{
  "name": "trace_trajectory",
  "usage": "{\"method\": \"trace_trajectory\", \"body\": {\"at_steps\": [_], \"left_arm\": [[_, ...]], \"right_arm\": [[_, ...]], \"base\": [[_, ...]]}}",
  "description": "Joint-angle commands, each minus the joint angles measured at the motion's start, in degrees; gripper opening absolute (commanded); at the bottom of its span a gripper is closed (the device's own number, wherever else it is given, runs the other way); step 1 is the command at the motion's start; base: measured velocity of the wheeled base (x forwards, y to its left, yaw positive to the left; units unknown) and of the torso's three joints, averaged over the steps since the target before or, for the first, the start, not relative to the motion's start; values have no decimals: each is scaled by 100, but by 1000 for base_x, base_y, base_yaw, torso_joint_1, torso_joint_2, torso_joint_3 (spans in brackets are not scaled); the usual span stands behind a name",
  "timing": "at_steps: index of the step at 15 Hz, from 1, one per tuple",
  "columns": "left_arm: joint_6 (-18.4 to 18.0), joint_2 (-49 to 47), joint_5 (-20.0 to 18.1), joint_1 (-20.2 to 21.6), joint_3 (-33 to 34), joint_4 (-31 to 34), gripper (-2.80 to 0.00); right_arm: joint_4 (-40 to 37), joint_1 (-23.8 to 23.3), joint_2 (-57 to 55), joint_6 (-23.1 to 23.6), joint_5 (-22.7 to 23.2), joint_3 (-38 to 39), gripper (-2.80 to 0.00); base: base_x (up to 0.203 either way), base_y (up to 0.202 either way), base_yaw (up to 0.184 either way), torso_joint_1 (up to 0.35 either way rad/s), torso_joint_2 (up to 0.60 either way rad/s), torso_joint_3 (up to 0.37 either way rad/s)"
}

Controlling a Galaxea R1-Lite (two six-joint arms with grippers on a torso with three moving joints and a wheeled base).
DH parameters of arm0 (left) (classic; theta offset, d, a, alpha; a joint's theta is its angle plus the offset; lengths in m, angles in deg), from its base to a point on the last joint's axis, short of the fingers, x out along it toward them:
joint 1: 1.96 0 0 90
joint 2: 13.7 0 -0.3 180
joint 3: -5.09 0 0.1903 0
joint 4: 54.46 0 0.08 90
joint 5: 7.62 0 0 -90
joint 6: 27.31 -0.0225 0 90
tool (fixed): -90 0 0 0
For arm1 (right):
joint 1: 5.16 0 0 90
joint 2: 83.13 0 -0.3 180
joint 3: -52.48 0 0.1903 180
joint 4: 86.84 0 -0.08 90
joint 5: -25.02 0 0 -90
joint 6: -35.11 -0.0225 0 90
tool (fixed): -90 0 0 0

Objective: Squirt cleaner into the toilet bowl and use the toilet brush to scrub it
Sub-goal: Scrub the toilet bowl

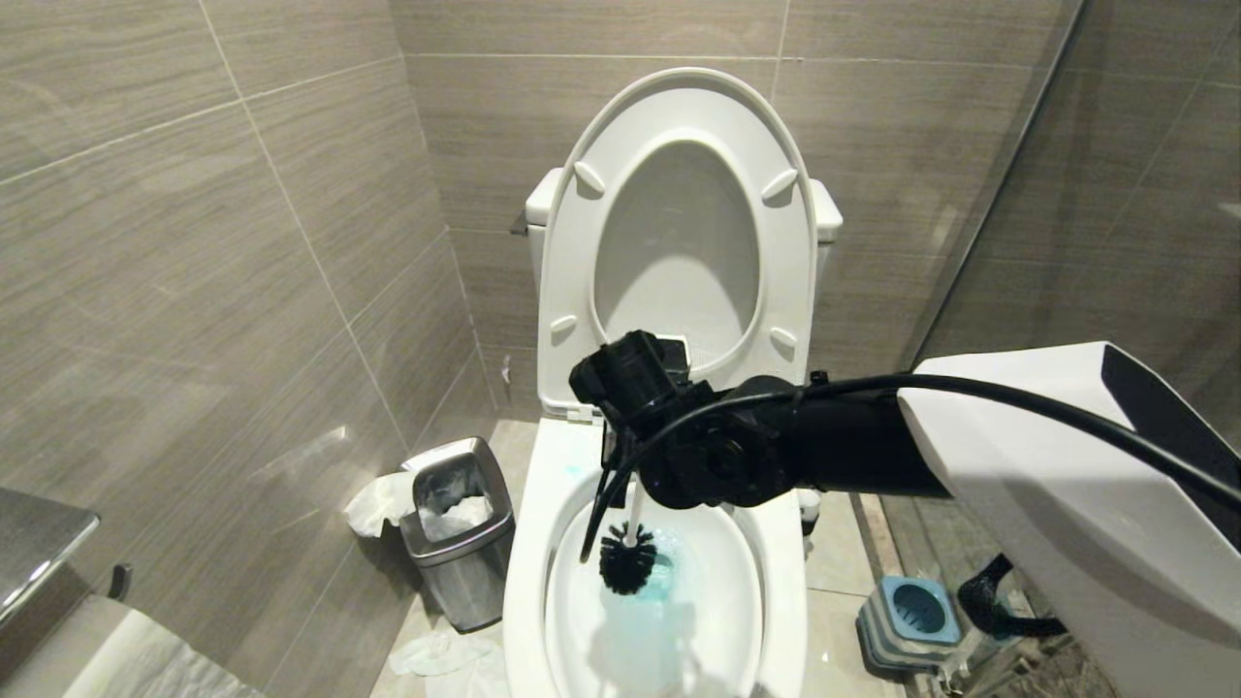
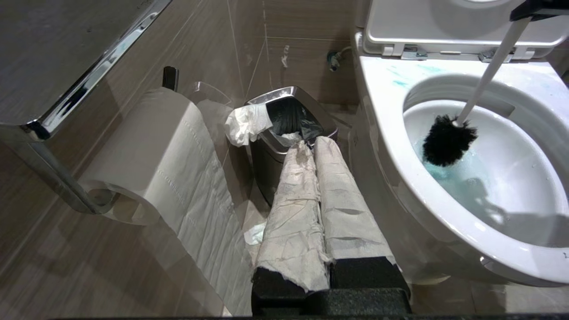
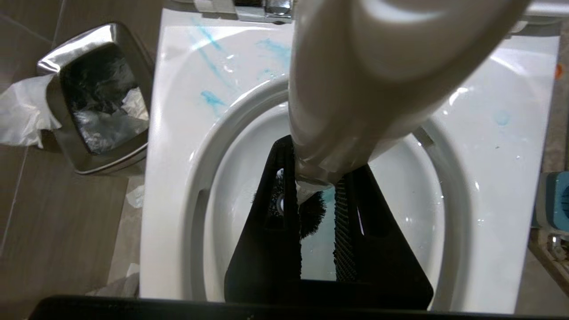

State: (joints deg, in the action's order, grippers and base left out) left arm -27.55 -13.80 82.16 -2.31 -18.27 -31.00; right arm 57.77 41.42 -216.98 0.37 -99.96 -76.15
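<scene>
White toilet brush handle pinched in right gripper, black bristles below it in toilet bowl; left gripper pressed together, beside bowl

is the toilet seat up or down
Up. The seat and lid stand raised against the tank, leaving the bare ceramic rim of the bowl exposed while the brush works inside it.

We found no text, label, brand, number or sign that we could read on anything in these views.
</scene>
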Motion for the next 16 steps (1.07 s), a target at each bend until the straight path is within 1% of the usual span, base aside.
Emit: {"method": "trace_trajectory", "body": {"at_steps": [1, 4, 7, 10, 13, 15, 16], "left_arm": [[-2, 1, 3, 0, 0, -1, -280], [-2, 1, -2, -6, 0, -1, -280], [6, 1, 3, 0, 0, 7, -280], [7, 1, -2, 0, 0, -1, -280], [7, 1, -4, 0, 0, -1, -280], [-2, 1, -4, 0, 0, -1, -280], [3, 1, 3, 0, 0, -1, -280]], "right_arm": [[-11, 222, 129, -74, -18, 260, -280], [-11, 348, 463, -181, -18, 812, -280], [9, 377, 932, -291, -39, 1641, -280], [-8, 172, 1314, -312, -149, 2074, -280], [-11, -189, 1378, -58, -247, 2179, -280], [25, -393, 1300, 207, -264, 2067, -280], [28, -444, 1197, 265, -264, 1946, -280]], "base": [[0, 0, 0, 0, 0, 0], [0, 0, 0, 0, 0, 0], [0, 0, 0, 0, 0, 0], [0, 0, 0, 0, 0, 0], [0, 0, 0, 0, 0, 0], [0, 0, 0, 0, 0, 0], [0, 0, 0, 0, 0, 0]]}}
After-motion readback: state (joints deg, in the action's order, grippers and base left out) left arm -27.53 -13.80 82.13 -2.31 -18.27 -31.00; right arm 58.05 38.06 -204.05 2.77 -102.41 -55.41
